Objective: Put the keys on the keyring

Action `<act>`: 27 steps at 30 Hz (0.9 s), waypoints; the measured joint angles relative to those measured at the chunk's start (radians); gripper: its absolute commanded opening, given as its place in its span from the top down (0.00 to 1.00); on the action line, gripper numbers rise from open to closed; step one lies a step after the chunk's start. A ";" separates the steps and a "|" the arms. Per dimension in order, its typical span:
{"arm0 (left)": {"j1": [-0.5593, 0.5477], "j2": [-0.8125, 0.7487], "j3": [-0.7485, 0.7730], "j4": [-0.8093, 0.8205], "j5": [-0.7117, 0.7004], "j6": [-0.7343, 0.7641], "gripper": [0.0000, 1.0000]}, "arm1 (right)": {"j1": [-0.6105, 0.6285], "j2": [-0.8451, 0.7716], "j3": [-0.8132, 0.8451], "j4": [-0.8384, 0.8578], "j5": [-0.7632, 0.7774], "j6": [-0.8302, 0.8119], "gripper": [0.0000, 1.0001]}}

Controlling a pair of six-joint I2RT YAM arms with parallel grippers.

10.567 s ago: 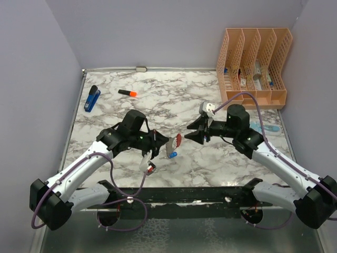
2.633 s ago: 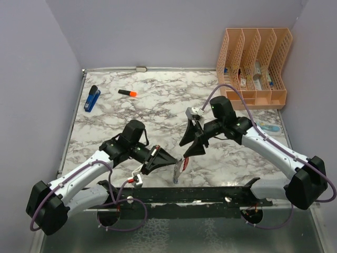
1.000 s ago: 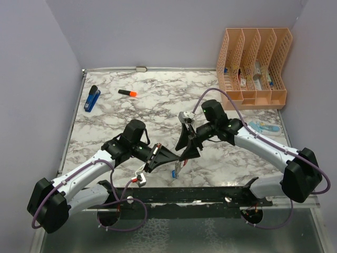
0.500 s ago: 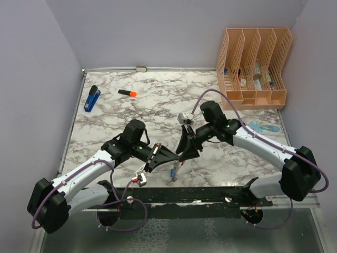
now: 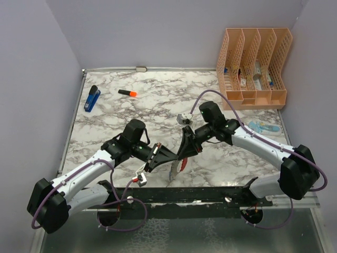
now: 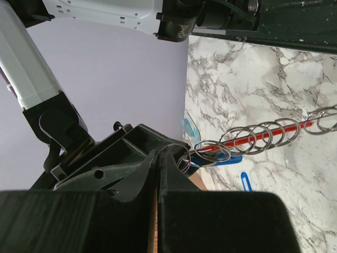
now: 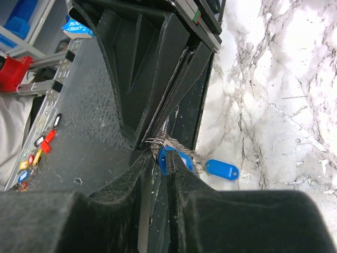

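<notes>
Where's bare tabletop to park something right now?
Widest: back-centre marble tabletop, between the black orange-capped marker and the peach slotted file organizer. Smaller strip: between the dark-blue stapler and the left arm. Crowded: front centre, left gripper holding the grey-and-red keyring, right gripper on a blue-headed key.

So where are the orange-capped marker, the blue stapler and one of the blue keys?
orange-capped marker (image 5: 128,93): top view, where barrel meets cap.
blue stapler (image 5: 92,99): top view, middle of its body.
blue key (image 7: 221,169): right wrist view, its plastic head.
</notes>
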 measured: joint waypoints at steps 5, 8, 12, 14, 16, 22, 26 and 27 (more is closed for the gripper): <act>0.000 0.000 0.015 -0.023 -0.003 0.000 1.00 | 0.000 0.000 0.000 0.007 0.002 0.007 0.55; 0.000 0.000 0.029 -0.032 -0.002 0.000 1.00 | 0.000 -0.003 -0.005 0.011 0.014 0.004 0.47; 0.000 -0.004 0.034 -0.040 0.002 0.000 1.00 | 0.000 -0.050 -0.027 0.012 0.022 -0.008 0.39; 0.000 -0.006 0.037 -0.046 0.008 0.000 1.00 | 0.000 -0.087 -0.042 0.015 0.021 -0.021 0.37; 0.000 -0.007 0.042 -0.048 0.022 0.000 1.00 | 0.000 -0.120 -0.059 0.029 0.020 -0.025 0.35; 0.000 -0.009 0.040 -0.025 0.082 0.000 1.00 | 0.000 -0.138 -0.081 0.089 0.000 -0.026 0.32; 0.000 -0.004 0.039 -0.006 0.117 0.000 1.00 | 0.000 -0.108 -0.081 0.093 0.000 -0.032 0.31; 0.000 0.001 0.039 0.001 0.125 0.000 1.00 | 0.000 -0.104 -0.081 0.095 0.000 -0.033 0.31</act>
